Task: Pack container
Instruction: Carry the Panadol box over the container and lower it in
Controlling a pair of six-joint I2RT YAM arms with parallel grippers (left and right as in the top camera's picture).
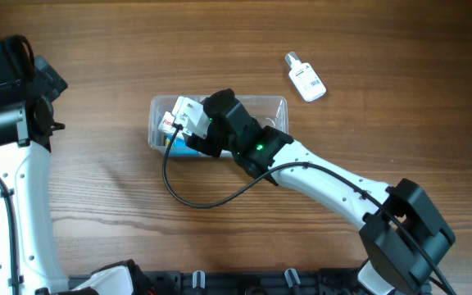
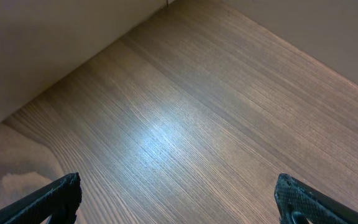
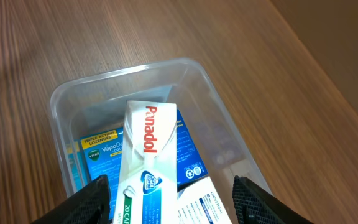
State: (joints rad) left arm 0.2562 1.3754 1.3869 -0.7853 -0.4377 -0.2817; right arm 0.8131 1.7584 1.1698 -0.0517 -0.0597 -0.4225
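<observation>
Right gripper (image 3: 169, 196): fingers set wide, Panadol box (image 3: 146, 149) between them, close to the left one only. I can tell from my feed that they don't actually clamp it. The box is tilted, its far end down in the container (image 3: 120, 73), and it overlaps a blue lozenge box (image 3: 101, 149) lying flat on the container floor. Container sits mid-table, long side running left-right, with the right arm reaching over it from the near right. A black cable (image 1: 188, 199) loops out just in front of it over the table (image 1: 97, 49). Small spray bottle (image 1: 305, 77) lies apart, beyond the container's right end. Left gripper (image 2: 178, 193): spread wide, nothing in it, above bare wood at the far left.
</observation>
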